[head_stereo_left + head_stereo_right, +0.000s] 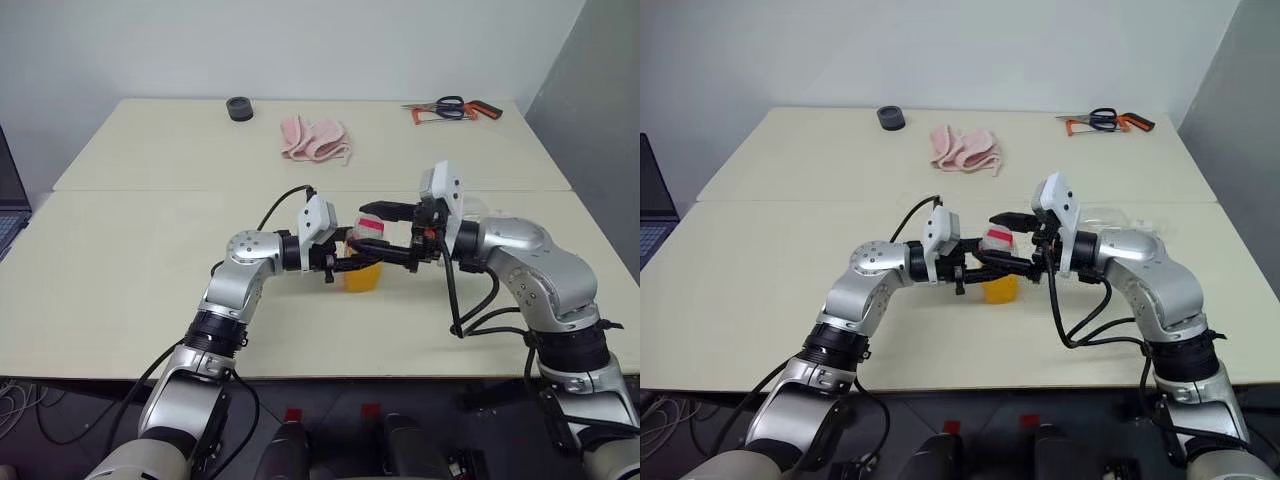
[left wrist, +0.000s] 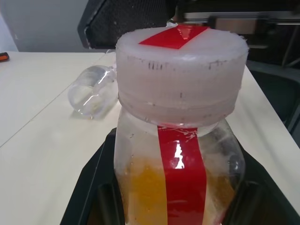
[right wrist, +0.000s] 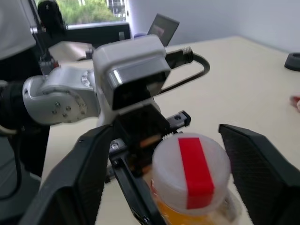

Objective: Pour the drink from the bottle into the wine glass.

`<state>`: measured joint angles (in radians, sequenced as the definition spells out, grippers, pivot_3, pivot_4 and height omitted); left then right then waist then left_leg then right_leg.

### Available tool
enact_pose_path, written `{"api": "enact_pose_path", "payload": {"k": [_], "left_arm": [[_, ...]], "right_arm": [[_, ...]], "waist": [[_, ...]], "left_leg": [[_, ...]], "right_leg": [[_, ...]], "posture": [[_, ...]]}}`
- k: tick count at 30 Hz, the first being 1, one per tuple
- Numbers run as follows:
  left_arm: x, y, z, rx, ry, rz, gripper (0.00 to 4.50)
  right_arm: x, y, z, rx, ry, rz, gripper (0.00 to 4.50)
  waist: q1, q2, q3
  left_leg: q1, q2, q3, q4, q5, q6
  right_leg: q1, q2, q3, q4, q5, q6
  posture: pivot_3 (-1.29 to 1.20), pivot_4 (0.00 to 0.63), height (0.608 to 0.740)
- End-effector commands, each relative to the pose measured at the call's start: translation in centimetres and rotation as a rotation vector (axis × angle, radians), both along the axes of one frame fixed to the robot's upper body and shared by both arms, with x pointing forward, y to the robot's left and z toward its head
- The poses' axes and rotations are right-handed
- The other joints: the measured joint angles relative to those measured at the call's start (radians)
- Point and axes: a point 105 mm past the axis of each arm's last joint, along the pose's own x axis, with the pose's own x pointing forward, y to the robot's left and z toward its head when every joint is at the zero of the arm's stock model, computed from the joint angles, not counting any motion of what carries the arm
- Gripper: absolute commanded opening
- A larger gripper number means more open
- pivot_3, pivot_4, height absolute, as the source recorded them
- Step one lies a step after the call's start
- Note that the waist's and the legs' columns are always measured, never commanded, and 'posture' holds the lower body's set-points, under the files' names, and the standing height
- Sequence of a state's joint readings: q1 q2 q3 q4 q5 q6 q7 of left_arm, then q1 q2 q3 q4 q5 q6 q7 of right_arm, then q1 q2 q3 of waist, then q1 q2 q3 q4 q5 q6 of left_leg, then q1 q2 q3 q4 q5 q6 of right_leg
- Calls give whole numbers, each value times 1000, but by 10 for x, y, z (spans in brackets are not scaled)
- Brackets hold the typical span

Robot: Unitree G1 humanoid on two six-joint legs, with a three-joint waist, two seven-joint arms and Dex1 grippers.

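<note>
The bottle is a small clear plastic one with a wide white cap and a red strip running over the cap and down its side. The orange drink fills its lower part. My left gripper is shut on the bottle's body and holds it upright just above the table. My right gripper is open, with one finger on each side of the cap and a gap to both. The wine glass lies on its side on the table behind my right arm.
A pink cloth and a black tape roll lie at the far side of the table. Scissors and an orange-handled tool sit at the far right. A laptop edge shows at the left.
</note>
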<state>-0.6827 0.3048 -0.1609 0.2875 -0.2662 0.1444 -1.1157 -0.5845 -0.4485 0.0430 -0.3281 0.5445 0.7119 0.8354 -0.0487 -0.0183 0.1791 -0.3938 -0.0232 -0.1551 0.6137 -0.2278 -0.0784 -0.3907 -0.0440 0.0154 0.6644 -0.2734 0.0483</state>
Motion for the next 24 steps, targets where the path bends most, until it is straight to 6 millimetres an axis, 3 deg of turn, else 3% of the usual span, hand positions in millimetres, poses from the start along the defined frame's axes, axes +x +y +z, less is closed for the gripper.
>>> {"api": "enact_pose_path", "payload": {"k": [1, 7, 13, 24], "left_arm": [[10, 2, 21, -49, -69, 60, 1902], [13, 0, 23, -54, -66, 64, 1902], [14, -3, 25, -43, -62, 44, 1902], [16, -5, 28, -35, -66, 29, 1902]], "right_arm": [[-16, -11, 26, 119, -97, -132, 3934], [-2, -6, 10, 88, -155, -406, 3934], [-4, 14, 6, 102, -164, -428, 3934], [9, 16, 0, 107, -143, -497, 3934]], "waist": [[4, 0, 0], [5, 0, 0], [-1, 0, 0], [-3, 0, 0]], "left_leg": [[-1, 0, -1, 0, 0, 0], [0, 0, 0, 1, 0, 0], [0, 0, 0, 0, 0, 0], [0, 0, 0, 0, 0, 0]], "right_leg": [[0, 0, 0, 0, 0, 0], [0, 0, 0, 1, 0, 0], [-1, 0, 0, 1, 0, 0], [-1, 0, 0, 1, 0, 0]], "posture": [[0, 150, 740], [0, 150, 740], [0, 150, 740], [0, 150, 740]]}}
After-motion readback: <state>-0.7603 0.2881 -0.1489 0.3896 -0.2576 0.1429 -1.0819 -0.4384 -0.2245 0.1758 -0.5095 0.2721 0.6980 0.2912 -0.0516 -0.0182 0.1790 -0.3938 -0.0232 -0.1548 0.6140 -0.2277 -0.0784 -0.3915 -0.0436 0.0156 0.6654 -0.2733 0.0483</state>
